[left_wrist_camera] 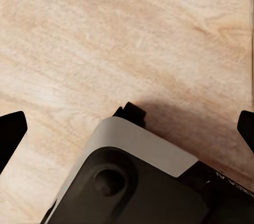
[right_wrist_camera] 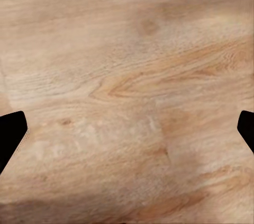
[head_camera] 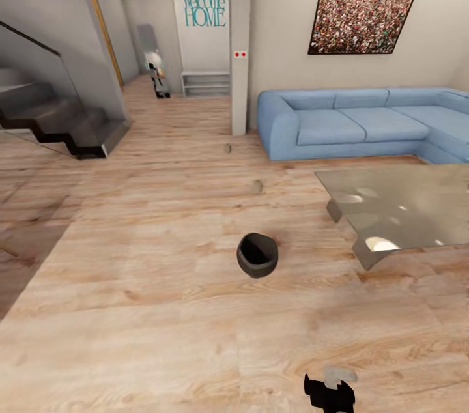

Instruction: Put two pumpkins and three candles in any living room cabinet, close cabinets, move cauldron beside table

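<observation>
Cauldron (head_camera: pixel 257 255) is seen in the head view upright on the wooden floor (head_camera: pixel 130 309), near the glass coffee table (head_camera: pixel 404 208) but apart from it; two candles (head_camera: pixel 257 187) lie farther off toward the blue sofa (head_camera: pixel 365 123). Left wrist view: left gripper (left_wrist_camera: pixel 127 128) is spread wide, empty, above the robot's base (left_wrist_camera: pixel 132 181). Right wrist view: right gripper (right_wrist_camera: pixel 127 128) is likewise spread wide and empty over bare floor.

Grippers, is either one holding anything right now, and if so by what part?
Nothing is held. In the wrist views the left gripper and the right gripper both stand wide open, with part of the robot's base showing between the left fingertips and only bare wood floor between the right.
</observation>
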Controlling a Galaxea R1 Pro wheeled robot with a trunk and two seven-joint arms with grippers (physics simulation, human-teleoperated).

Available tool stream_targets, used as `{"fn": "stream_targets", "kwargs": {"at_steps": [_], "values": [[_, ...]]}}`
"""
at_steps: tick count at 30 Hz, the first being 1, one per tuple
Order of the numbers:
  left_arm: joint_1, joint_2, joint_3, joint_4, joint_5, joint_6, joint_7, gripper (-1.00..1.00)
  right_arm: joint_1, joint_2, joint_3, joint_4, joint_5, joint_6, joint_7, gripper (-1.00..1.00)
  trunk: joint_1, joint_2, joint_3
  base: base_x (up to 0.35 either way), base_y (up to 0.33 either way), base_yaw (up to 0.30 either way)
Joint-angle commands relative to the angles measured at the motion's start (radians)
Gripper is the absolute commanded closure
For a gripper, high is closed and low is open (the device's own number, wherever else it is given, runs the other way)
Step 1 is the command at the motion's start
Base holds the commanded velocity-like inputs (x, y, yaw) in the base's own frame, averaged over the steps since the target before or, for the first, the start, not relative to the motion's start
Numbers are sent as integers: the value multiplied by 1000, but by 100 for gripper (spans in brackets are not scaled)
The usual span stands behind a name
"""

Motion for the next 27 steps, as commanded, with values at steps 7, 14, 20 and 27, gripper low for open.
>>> {"fn": "stream_targets", "kwargs": {"at_steps": [7, 14, 20, 27], "values": [[0, 0, -9, 0, 8, -3, 5, -100, -1, 1, 8, 1, -5, -1, -4, -100, 1, 0, -1, 290, 186, -236], [1, 0, -9, 0, 8, -3, 5, -100, -1, 1, 8, 1, -5, 0, -4, -100, 1, 0, -1, 308, 70, -122], [1, 0, -9, -1, 8, -3, 5, -100, -1, 1, 8, 1, -5, 0, -4, -100, 1, 0, -1, 331, 4, -108], [1, 0, -9, -1, 8, -3, 5, -100, -1, 0, 8, 2, -5, -2, -4, -100, 1, 0, -1, 332, 0, -48]]}}
